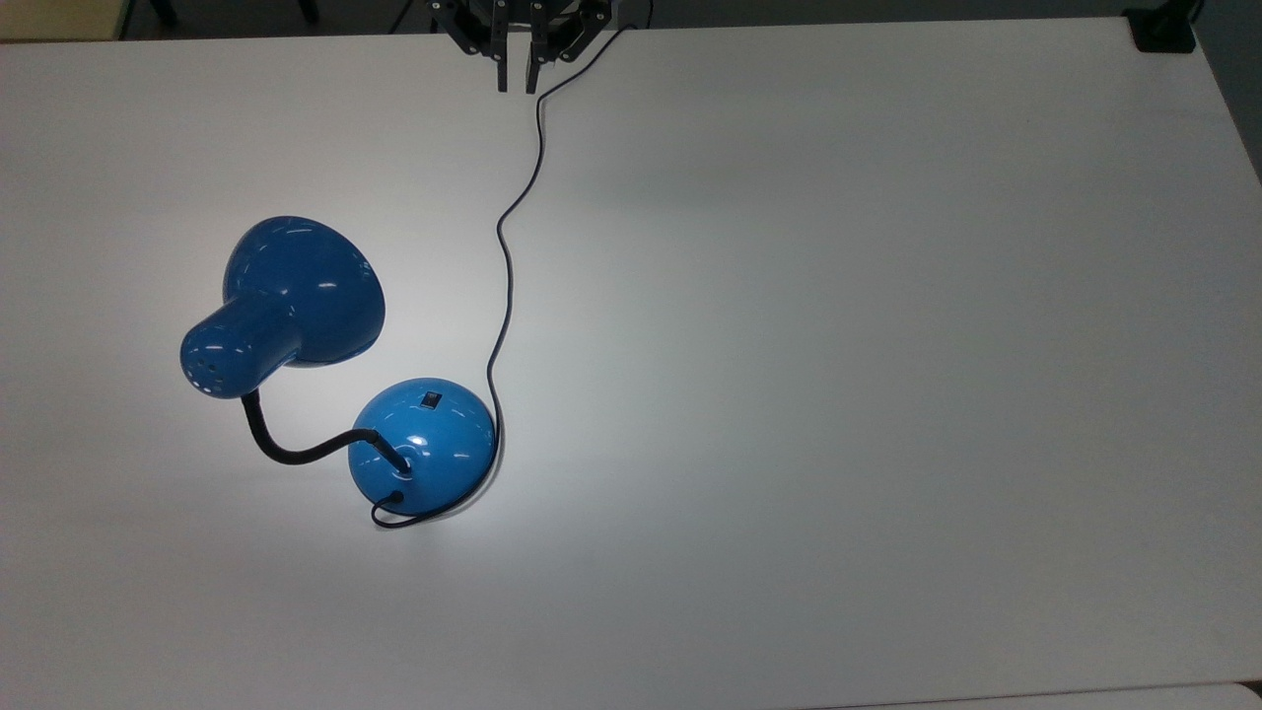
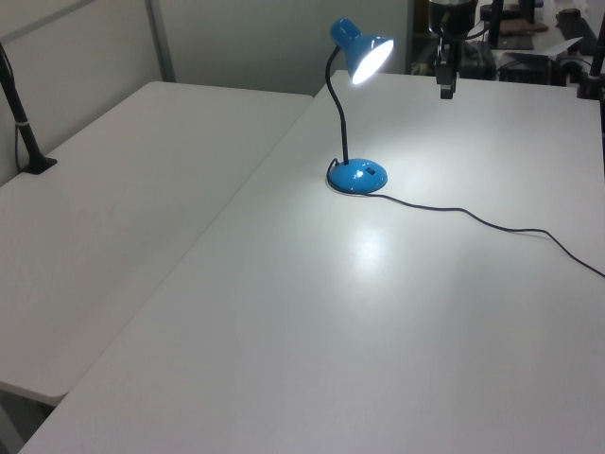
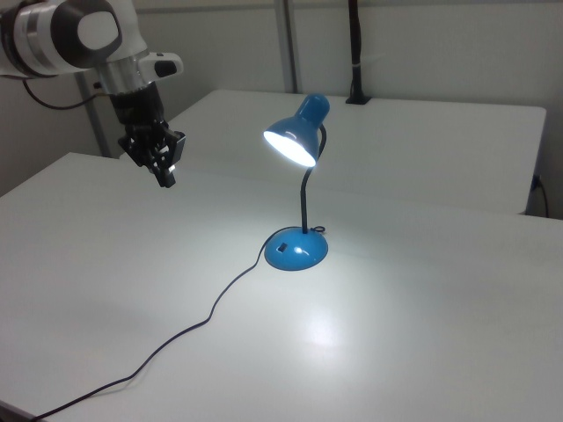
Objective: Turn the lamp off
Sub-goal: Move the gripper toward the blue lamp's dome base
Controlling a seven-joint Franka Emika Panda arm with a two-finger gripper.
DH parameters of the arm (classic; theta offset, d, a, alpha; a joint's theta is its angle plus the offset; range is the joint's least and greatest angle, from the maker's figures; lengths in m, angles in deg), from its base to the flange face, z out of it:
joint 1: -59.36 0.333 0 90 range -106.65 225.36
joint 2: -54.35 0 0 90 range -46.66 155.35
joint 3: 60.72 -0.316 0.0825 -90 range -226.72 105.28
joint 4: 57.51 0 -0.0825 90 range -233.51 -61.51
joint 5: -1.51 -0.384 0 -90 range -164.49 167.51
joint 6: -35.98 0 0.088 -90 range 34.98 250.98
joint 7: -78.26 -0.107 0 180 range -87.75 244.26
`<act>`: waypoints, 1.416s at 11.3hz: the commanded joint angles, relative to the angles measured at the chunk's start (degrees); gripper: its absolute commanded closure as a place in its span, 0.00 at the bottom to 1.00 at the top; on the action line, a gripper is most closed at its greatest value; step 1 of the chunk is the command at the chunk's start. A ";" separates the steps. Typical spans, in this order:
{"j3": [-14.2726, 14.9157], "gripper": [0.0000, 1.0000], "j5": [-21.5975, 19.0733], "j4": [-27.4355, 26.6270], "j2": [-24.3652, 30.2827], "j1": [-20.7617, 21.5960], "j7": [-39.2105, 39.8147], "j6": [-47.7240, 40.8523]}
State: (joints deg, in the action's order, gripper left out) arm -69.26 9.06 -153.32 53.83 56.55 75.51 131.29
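lamp (image 1: pixel 424 449) lit, standing on white bench (image 1: pixel 887 394), base nearer top view's left edge | cord (image 1: pixel 505 286) trails to far edge | end effector (image 1: pixel 516 84) partly open, closing, empty, above far edge, well apart from lamp

The top view looks straight down on the bench (image 1: pixel 789 394). The left view and right view look down at a slant from opposite ends, farther back. All three share the lamp (image 1: pixel 424 449) (image 2: pixel 357 176) (image 3: pixel 297 250) and gripper (image 1: pixel 517 84) (image 2: pixel 445 91) (image 3: pixel 165 180).
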 commanded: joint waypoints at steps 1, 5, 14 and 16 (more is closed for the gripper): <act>0.46 1.00 -1.65 0.72 -0.71 -0.27 1.43 -0.83; 0.37 1.00 -3.85 -2.61 -1.94 -3.50 -0.06 7.31; 0.54 1.00 -3.95 -15.10 -12.74 -8.17 -14.13 40.45; 0.55 1.00 -3.68 -14.75 -16.35 -8.53 -15.53 46.95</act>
State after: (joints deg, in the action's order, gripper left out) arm -68.98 5.53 -168.00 40.73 48.01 62.34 171.42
